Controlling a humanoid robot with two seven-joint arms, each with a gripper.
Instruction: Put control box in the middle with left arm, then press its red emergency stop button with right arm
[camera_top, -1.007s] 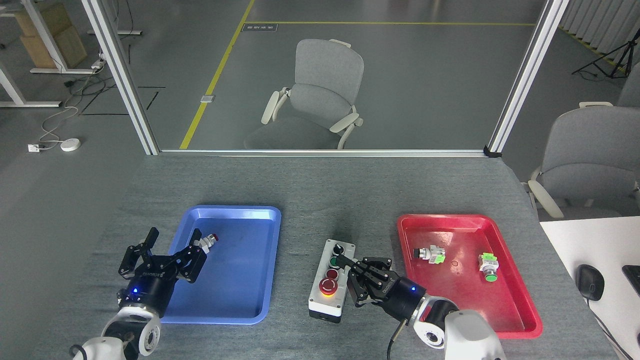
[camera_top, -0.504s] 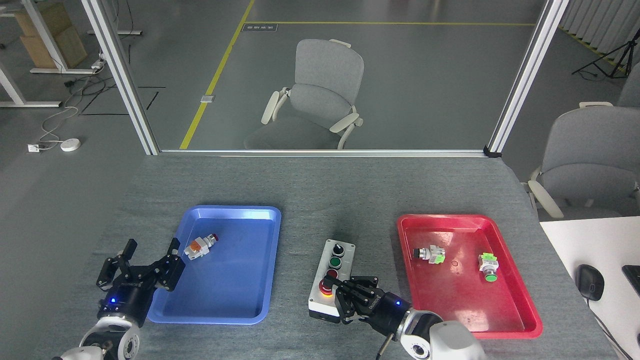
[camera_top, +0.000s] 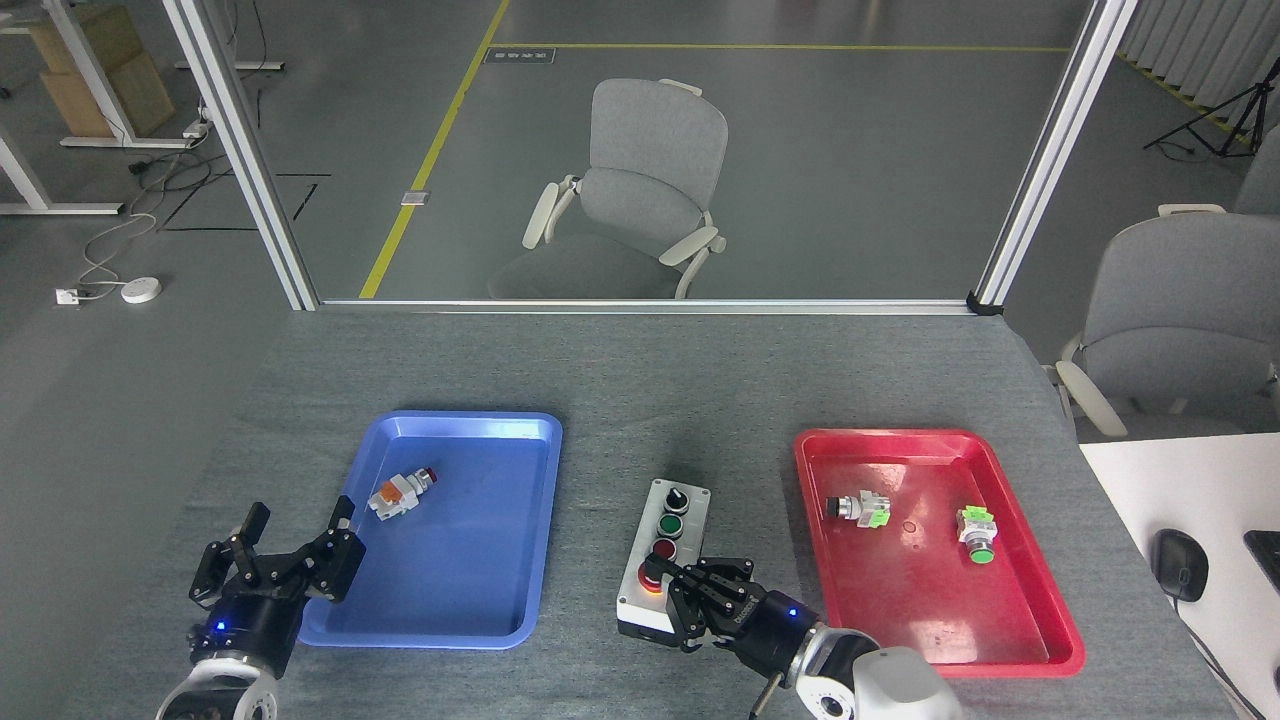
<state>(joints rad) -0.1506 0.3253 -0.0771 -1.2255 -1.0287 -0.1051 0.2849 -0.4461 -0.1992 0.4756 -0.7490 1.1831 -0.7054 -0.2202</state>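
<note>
Head view shows the control box (camera_top: 662, 560) lying on the bare grey cloth (camera_top: 640, 400) between the blue tray (camera_top: 540, 520) and the red tray (camera_top: 1050, 640), so it already sits in the middle. Its long axis runs away from the robot, tipped slightly right at the far end, with the black knob farthest and the red emergency stop button (camera_top: 651, 575) at the near end.

That button lies just left of the right gripper (camera_top: 690, 590), whose fingertips reach over it and seem to touch its top; the fingers look drawn together on nothing. This arm is plainly the nearer one, and pressing seems to be the step in hand.

Off to the left, the left gripper (camera_top: 290, 545) hangs spread and empty at the blue tray's near left corner, well apart from the box.

No label or writing is readable at this size.
</note>
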